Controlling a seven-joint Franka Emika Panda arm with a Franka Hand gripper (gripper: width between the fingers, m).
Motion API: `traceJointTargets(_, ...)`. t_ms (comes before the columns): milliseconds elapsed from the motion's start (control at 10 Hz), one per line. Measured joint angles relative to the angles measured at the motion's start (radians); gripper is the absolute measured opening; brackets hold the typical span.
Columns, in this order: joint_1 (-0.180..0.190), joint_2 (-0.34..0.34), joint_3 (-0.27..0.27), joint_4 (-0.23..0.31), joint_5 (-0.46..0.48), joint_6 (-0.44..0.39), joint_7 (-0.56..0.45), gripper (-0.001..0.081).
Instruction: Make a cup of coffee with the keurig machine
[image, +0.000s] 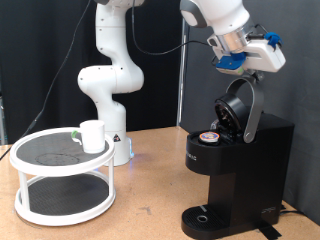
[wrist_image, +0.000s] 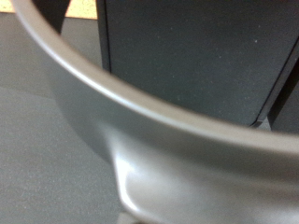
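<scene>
A small line of pale lettering runs across the front of the keurig (image: 235, 165), just under its top deck, but it is too small to read. No other writing can be read anywhere.

The keurig is a boxy matte black brewer standing on the wooden counter (image: 150, 205) at the exterior view's right. Its rounded lid (image: 240, 108) is hinged up and open, with a grey handle arching over it. In the open chamber sits a pod (image: 210, 137) with a reddish top. At the base, a round drip tray (image: 207, 217) shows at the front.

The cup (image: 93, 136) is plain white and cylindrical, far smaller than the keurig. It stands upright on the top shelf of a white two-tier round rack (image: 62, 176) at the exterior view's left, well apart from the keurig. The rack's shelves are dark mesh inside white rims.

The hand (image: 243, 62), white with blue parts, hangs just above the raised lid, at the handle's top. Whether its fingers are apart or together I cannot tell; neither view shows them clearly. The wrist view is filled by a curved grey band, blurred and very near, which looks like the lid handle (wrist_image: 140, 121), with black panels behind it. The white arm base (image: 108, 85) stands behind the rack.
</scene>
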Motion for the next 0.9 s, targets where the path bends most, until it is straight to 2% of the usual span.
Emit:
traceJointTargets(500,-0.025,-0.034,-0.03,-0.028,-0.001,-0.006,-0.035,0.0005)
traceJointTargets(900,-0.052,-0.051,-0.057,-0.047,-0.009,-0.043,-0.08,0.0005)
